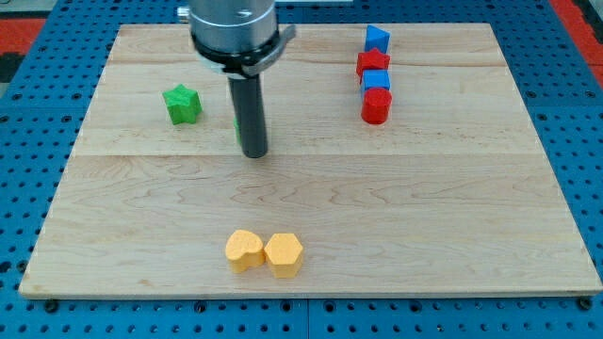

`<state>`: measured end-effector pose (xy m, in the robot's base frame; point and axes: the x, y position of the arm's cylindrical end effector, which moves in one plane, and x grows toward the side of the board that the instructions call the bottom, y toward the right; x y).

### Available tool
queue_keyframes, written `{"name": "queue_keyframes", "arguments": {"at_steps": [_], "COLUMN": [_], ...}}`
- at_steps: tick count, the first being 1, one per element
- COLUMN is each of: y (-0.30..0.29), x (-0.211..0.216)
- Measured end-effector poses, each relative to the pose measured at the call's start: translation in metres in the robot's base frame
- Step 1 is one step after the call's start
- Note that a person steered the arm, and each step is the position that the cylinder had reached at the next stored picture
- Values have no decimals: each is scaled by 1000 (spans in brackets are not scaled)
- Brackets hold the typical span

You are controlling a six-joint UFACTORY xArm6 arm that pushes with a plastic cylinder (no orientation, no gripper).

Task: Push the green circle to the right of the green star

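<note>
The green star (pixel 182 104) lies on the wooden board (pixel 311 217) at the view's upper left. The green circle (pixel 237 127) is almost wholly hidden behind my rod; only a thin green sliver shows at the rod's left edge, to the right of the star. My tip (pixel 253 153) rests on the board just in front of and against the circle, about 75 px right of and below the star.
A column of blocks stands at the view's upper right: a blue one (pixel 377 39), a red one (pixel 372 63), a blue one (pixel 375 81) and a red cylinder (pixel 376 106). Two yellow blocks (pixel 245 250) (pixel 284 254) sit side by side near the bottom edge.
</note>
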<state>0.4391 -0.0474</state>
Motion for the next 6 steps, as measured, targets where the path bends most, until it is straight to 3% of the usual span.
{"name": "queue_keyframes", "arguments": {"at_steps": [1,2,3,4,5,6], "y": [11,21,-25,-31,2,51], "x": [-36,-8,-21,-63,-19,-57]}}
